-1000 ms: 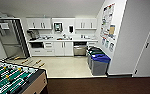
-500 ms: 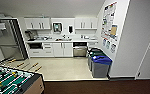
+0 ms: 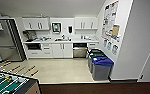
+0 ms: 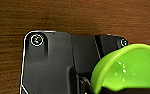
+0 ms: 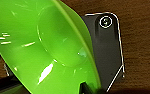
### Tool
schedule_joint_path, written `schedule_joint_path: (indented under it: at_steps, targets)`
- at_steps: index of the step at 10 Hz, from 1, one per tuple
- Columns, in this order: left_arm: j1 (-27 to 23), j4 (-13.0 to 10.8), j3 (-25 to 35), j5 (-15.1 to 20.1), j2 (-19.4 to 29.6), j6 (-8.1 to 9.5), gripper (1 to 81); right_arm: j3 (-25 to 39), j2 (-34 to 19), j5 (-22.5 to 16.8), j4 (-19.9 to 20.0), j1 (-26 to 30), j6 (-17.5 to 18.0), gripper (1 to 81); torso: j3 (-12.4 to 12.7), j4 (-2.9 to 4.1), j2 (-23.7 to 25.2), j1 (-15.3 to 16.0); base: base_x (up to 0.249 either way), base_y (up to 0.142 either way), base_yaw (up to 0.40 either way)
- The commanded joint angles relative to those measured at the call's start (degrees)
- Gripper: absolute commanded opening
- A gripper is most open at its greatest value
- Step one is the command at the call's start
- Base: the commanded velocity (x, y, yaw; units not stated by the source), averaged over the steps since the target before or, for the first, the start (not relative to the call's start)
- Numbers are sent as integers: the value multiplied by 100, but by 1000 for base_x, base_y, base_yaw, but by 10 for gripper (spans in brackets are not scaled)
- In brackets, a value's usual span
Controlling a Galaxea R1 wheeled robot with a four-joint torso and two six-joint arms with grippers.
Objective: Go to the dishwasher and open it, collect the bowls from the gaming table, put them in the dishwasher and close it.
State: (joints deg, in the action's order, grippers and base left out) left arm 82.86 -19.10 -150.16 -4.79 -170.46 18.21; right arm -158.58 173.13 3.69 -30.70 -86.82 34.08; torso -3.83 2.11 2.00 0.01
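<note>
Gleaming bright green bowl fills right wrist view; gripper hold cannot be told

An office break room with a kitchenette

We look into a shared kitchen corner: white wall cupboards and base cabinets line the back wall, with a sink set in the tabletop and the dishwasher built in beneath. A tall steel fridge stands at the left. Posters cover the right wall above a row of bins, one blue-lidded. A table-football table in the near corner, on a dark brown floor, marks it as a staff lounge rather than a home.
</note>
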Motion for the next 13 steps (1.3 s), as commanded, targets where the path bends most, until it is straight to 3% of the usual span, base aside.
schedule_joint_path:
  at_steps: [1,13]
  targets:
    - [-318,-32,22,198,29,-2,10,38,5,-202,-77,266,-42,10,0,0,0,0,206,0,0]
    - [-318,-41,22,198,29,-2,10,3,5,-202,-77,266,-42,10,-2,0,0,2,207,0,0]
